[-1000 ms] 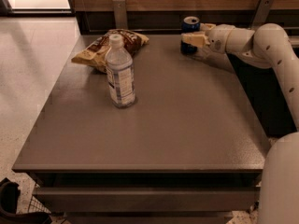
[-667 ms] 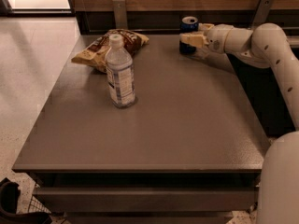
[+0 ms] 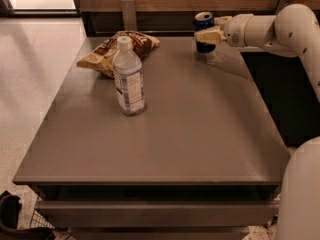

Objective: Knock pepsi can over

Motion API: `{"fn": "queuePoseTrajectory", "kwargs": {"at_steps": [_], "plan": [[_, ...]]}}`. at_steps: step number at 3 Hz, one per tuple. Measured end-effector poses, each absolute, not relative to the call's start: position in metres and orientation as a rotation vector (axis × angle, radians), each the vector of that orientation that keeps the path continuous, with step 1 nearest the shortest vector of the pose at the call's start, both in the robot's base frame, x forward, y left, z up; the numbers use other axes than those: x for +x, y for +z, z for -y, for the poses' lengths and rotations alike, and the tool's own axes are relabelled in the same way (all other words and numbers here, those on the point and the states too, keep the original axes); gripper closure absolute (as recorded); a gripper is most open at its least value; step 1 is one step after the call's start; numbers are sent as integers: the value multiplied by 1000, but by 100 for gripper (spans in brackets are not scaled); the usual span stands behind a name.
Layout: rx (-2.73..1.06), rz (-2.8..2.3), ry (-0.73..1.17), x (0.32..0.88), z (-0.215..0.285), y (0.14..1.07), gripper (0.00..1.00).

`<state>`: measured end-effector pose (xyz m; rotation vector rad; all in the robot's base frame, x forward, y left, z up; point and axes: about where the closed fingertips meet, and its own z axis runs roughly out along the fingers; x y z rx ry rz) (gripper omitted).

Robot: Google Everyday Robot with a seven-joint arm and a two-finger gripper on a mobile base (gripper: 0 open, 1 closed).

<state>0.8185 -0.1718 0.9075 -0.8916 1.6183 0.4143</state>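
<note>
Two things stood on the tabletop (image 3: 200,134), with the pepsi can (image 3: 202,21) held upright just above it near the far right edge: a clear water bottle (image 3: 129,79) left of the middle, and a chip bag (image 3: 117,51) lying just behind the bottle. The tool (image 3: 210,29) (reaching in from the right) hung at the can, closed, one finger crossing the can's front; it had the can in its grip.
</note>
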Motion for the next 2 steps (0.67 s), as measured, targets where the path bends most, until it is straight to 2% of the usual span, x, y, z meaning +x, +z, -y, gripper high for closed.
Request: {"fn": "queuePoseTrajectory", "kwargs": {"at_steps": [2], "plan": [[-1045,-1765,243,798,177,935,100]]}}
